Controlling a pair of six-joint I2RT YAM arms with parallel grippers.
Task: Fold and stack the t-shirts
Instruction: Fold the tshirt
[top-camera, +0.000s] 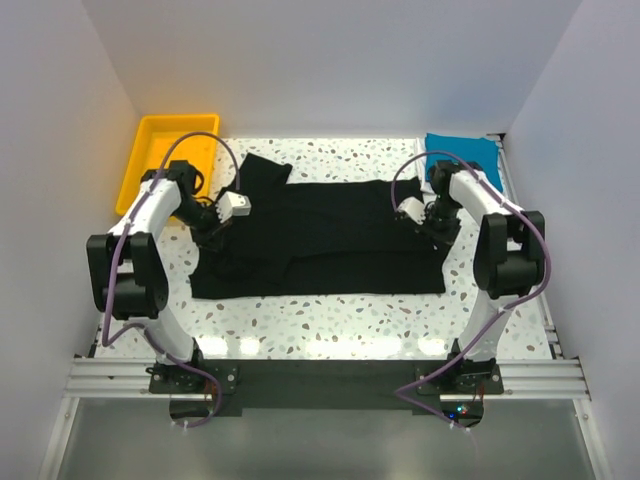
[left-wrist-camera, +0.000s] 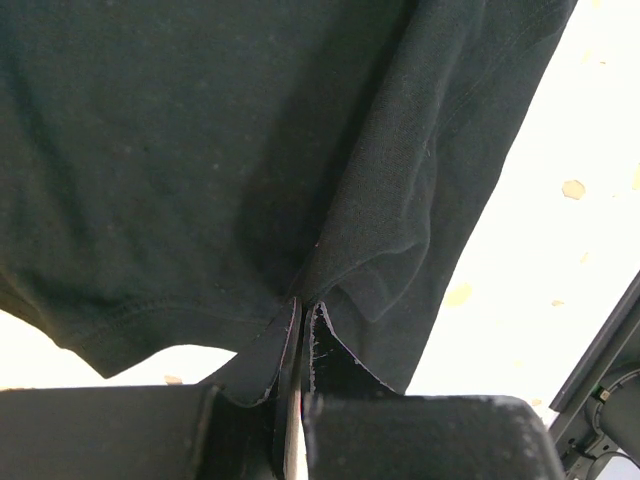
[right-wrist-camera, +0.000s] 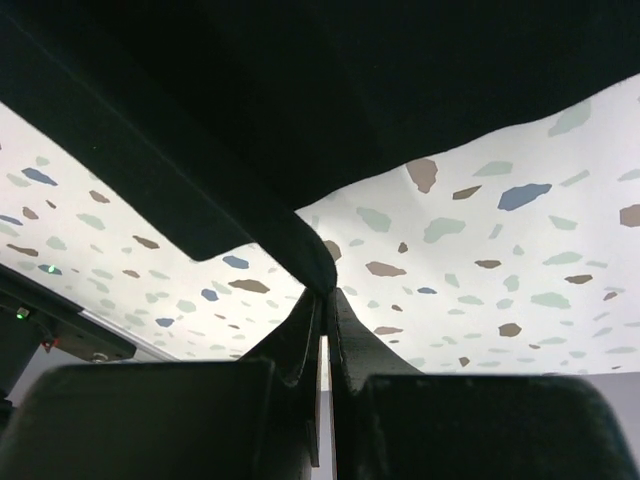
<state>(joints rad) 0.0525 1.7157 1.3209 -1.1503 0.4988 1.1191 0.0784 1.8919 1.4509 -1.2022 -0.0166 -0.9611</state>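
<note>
A large black t-shirt (top-camera: 320, 238) lies spread across the middle of the terrazzo table, one sleeve sticking out toward the back left. My left gripper (top-camera: 212, 232) sits at its left edge, shut on a pinch of the black cloth (left-wrist-camera: 340, 200), which bunches up right at the fingertips. My right gripper (top-camera: 432, 226) is at the shirt's right edge, also shut on a fold of the black cloth (right-wrist-camera: 300, 130) lifted off the table. A bright blue t-shirt (top-camera: 460, 155) lies folded at the back right corner. A little white cloth shows beneath the blue shirt.
A yellow plastic tray (top-camera: 172, 150) stands at the back left corner, close behind my left arm. White walls enclose the table on three sides. Bare terrazzo (top-camera: 330, 320) runs along the front between the shirt and the arm bases.
</note>
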